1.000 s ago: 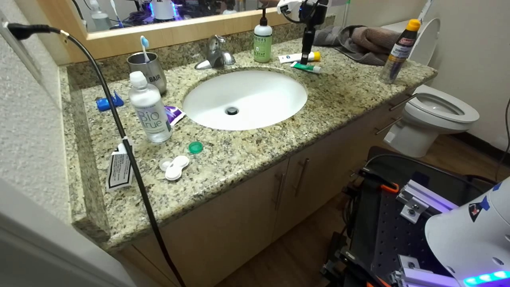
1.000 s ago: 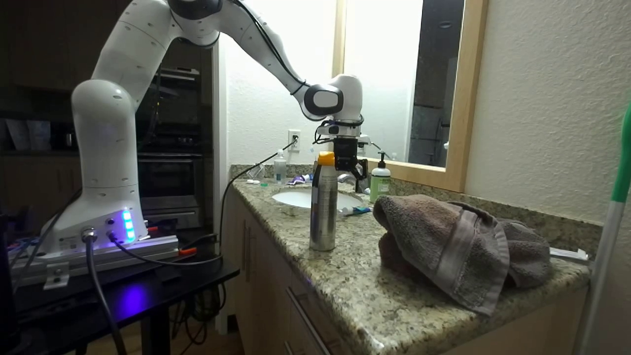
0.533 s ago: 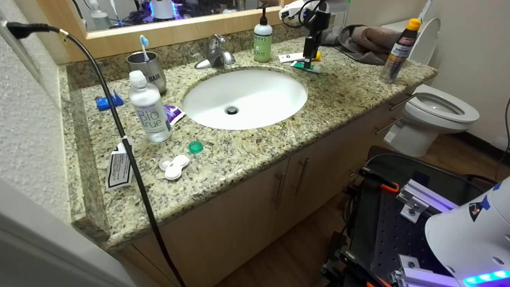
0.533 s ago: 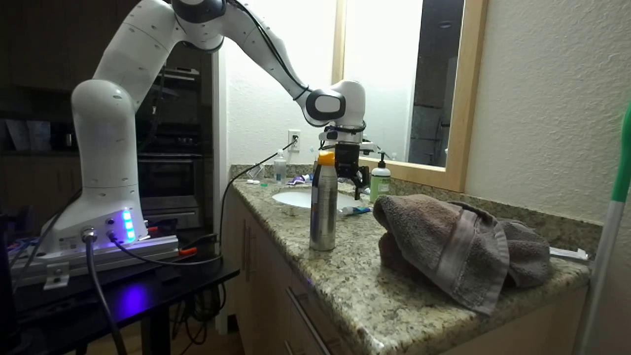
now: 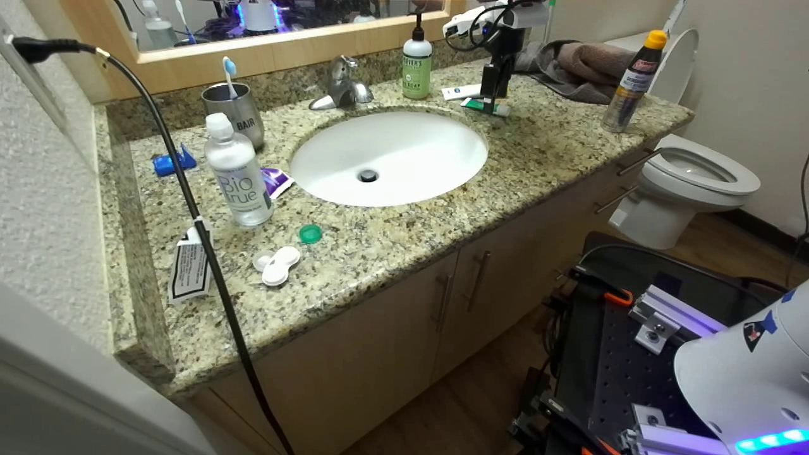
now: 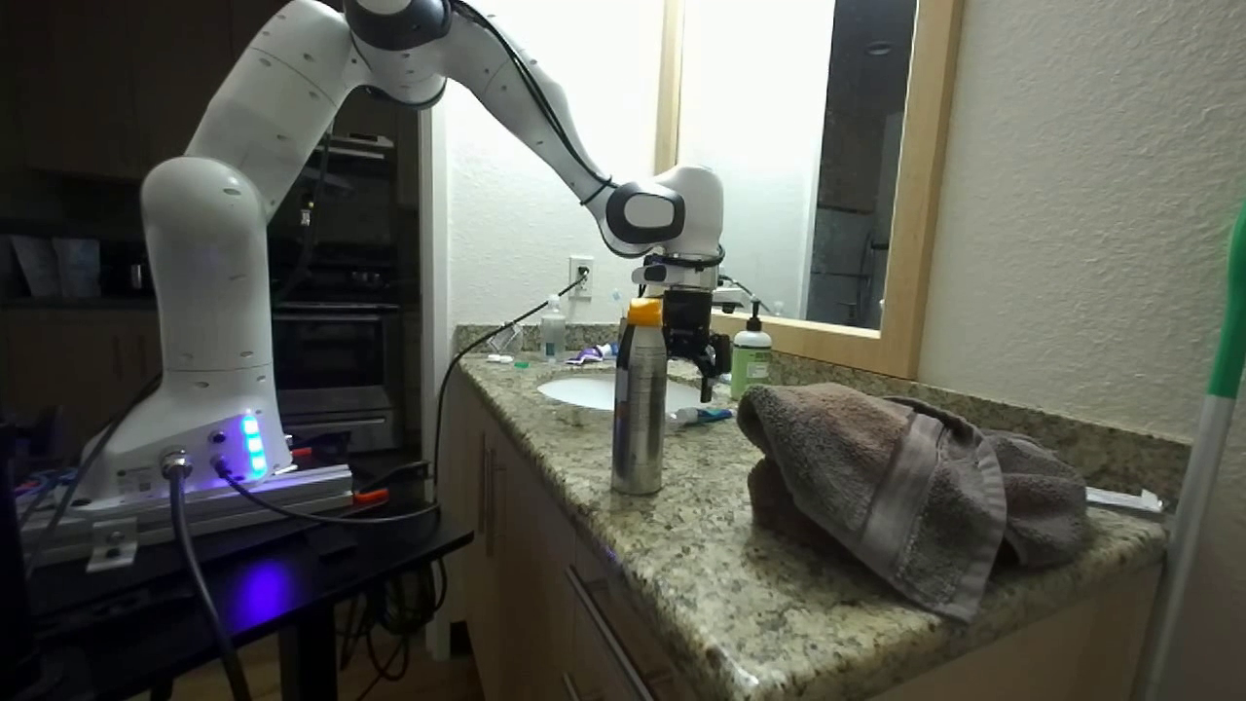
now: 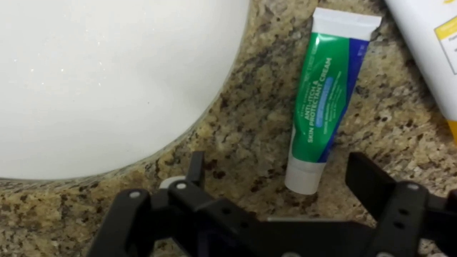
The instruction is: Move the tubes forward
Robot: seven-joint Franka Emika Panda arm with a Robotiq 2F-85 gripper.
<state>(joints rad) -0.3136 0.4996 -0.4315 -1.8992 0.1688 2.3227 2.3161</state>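
Note:
The green tube (image 7: 323, 96), with a blue edge and white cap, lies flat on the counter beside the sink; it also shows in both exterior views (image 5: 473, 103) (image 6: 717, 415). The white tube (image 7: 421, 53) lies beside it at the right of the wrist view, partly cut off. In an exterior view the white tube (image 5: 460, 93) lies behind the green one, its yellow cap mostly hidden by the gripper. My gripper (image 7: 277, 157) is open and empty, pointing down over the cap end of the green tube. The cap lies between the fingers in view, nearer the right finger; contact is not visible.
The sink (image 5: 385, 126) is next to the tubes. A green soap bottle (image 5: 416, 69) and faucet (image 5: 343, 85) stand at the back. A spray can (image 6: 640, 409) and a crumpled towel (image 6: 876, 477) are on the counter near the gripper.
My gripper has moved down toward the counter and slightly toward the towel side, closer to the green tube. The fingers stay open. The tubes have not visibly moved.

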